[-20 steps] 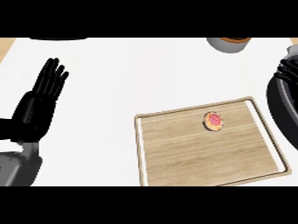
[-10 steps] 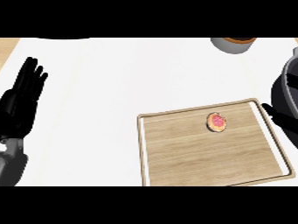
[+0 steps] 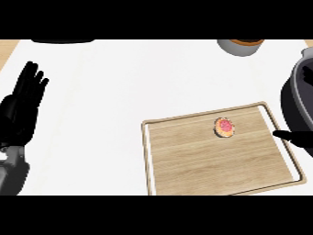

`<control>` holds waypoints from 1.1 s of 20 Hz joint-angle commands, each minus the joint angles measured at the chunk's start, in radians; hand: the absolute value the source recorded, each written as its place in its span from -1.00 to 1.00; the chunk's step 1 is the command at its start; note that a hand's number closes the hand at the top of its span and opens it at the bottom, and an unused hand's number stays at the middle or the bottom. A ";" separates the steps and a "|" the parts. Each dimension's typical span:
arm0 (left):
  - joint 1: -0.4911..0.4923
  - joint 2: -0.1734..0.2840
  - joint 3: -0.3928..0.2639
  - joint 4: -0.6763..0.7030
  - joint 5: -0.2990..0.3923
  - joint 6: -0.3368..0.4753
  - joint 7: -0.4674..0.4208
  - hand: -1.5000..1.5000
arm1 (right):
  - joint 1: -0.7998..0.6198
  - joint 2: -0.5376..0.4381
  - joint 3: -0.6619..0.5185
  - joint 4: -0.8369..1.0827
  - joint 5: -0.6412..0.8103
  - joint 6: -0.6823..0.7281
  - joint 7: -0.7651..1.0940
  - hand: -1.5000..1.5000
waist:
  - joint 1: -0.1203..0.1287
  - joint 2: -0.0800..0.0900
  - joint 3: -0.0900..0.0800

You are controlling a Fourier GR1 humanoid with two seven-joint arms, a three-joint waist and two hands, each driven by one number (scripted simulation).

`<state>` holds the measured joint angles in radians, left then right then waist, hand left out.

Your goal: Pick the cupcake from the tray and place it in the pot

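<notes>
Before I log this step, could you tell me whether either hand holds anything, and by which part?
Nothing is held. The pink-topped cupcake lies alone on the wooden tray; the left hand rests open.

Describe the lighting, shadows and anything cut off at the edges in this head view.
Head view: even, flat light on the white counter, no glare; faint shading inside the wooden tray's rim; the dark grey pot and the grey cup are cut off at the edges.

Left hand (image 3: 19,108) rests open at the left edge, fingers up; right hand (image 3: 306,138) shows dark fingers only.
</notes>
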<state>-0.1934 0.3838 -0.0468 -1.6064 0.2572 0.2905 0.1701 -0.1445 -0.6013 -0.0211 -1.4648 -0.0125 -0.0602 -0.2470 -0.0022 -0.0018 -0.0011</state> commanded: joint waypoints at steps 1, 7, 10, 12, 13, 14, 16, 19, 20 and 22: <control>0.032 -0.024 -0.015 0.001 -0.013 -0.002 -0.034 0.00 | -0.008 -0.156 0.044 -0.072 -0.001 0.176 0.195 -1.00 | -0.003 -0.003 -0.003; -0.021 -0.012 0.011 0.004 -0.007 -0.003 0.005 0.00 | -0.113 -0.170 0.230 -0.189 0.092 0.282 0.499 -1.00 | 0.009 0.000 -0.001; 0.034 0.004 0.027 0.003 0.005 -0.042 -0.028 0.00 | -0.179 -0.145 0.301 -0.195 0.101 0.347 0.651 -1.00 | 0.022 0.001 -0.001; -0.020 -0.030 -0.011 -0.013 -0.015 -0.002 0.045 0.00 | -0.286 -0.088 0.347 -0.151 0.117 0.377 0.738 -1.00 | 0.027 0.004 0.000; -0.048 -0.010 0.027 0.029 -0.017 -0.019 0.014 0.00 | -0.233 -0.054 0.360 -0.224 0.119 0.362 0.786 -1.00 | 0.007 0.002 0.000; -0.009 -0.021 0.016 0.001 -0.025 -0.021 0.001 0.00 | -0.293 -0.038 0.360 -0.119 0.134 0.394 0.762 -1.00 | 0.018 0.004 0.000; 0.009 -0.023 0.033 -0.018 -0.028 -0.034 0.014 0.00 | -0.244 0.000 0.342 -0.254 0.132 0.393 0.867 -1.00 | 0.004 0.000 0.001; -0.027 -0.021 0.085 0.044 -0.029 -0.080 0.000 0.00 | -0.212 0.039 0.293 -0.203 0.189 0.423 0.788 -1.00 | 0.003 0.001 0.001; 0.047 0.013 0.104 -0.035 0.006 -0.103 0.006 0.00 | -0.182 0.059 0.342 -0.304 0.174 0.401 0.887 -1.00 | 0.004 -0.001 0.001; 0.017 -0.058 0.059 0.024 -0.062 -0.080 -0.029 0.00 | -0.224 0.113 0.327 -0.205 0.231 0.434 0.839 -1.00 | 0.005 0.002 0.001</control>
<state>-0.1927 0.3551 0.0129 -1.5948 0.2273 0.2262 0.1703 -0.3586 -0.5553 0.3070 -1.6800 0.1724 0.3398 0.5607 0.0036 -0.0006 -0.0004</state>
